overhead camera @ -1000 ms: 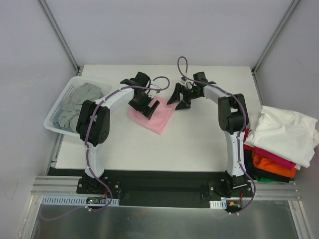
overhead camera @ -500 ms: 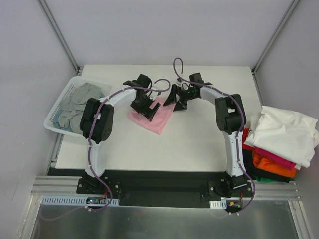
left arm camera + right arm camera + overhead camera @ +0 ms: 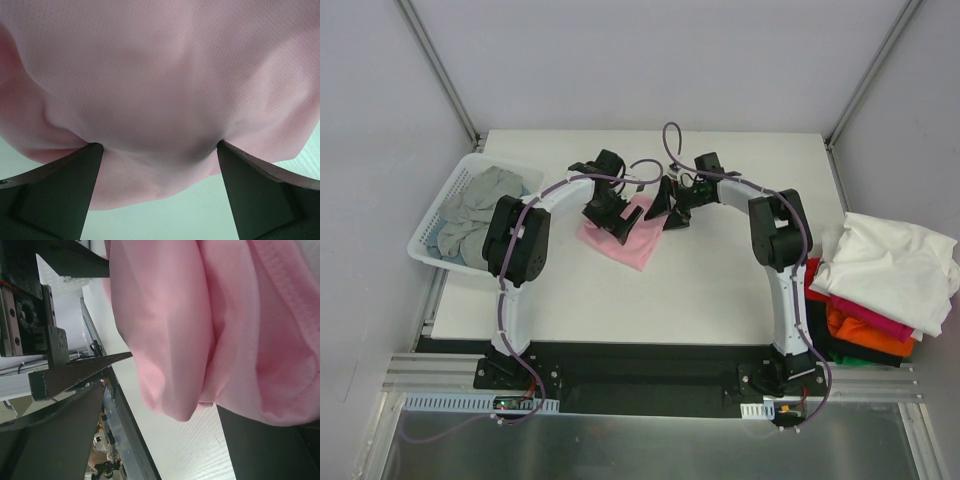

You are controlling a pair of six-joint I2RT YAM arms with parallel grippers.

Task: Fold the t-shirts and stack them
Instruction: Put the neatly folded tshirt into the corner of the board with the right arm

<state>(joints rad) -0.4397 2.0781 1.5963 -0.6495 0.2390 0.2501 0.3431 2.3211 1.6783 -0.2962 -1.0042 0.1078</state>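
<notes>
As seen from the top external view, the pink t-shirt [image 3: 625, 232] is laid folded at the middle of the table [image 3: 720, 290], slightly toward the far side. It is flanked by both arms: the left gripper [image 3: 610, 215] is set over its far left part, the right gripper [image 3: 670, 208] at its far right corner.

Jaw state is not resolved from above; it is settled by the wrist views. On the left wrist view the left gripper [image 3: 157, 145] is spread wide, nothing clamped, both fingers [image 3: 55, 195] touching the pink t-shirt [image 3: 160, 75], with the cloth bulging between the tips. On the right wrist view the right gripper [image 3: 160, 400] is likewise wide open, fingers [image 3: 265, 450] either side of a rounded folded edge of the pink t-shirt [image 3: 165, 330]. Layered folds and a hem seam are shown only here, with bare table [image 3: 200, 450] below.

Only the top view covers the rest. A crumpled grey t-shirt [image 3: 475, 205] is held in the basket [image 3: 432, 250] at far left. A white t-shirt [image 3: 890, 265] is draped over coloured t-shirts [image 3: 865, 335] at the right edge.
</notes>
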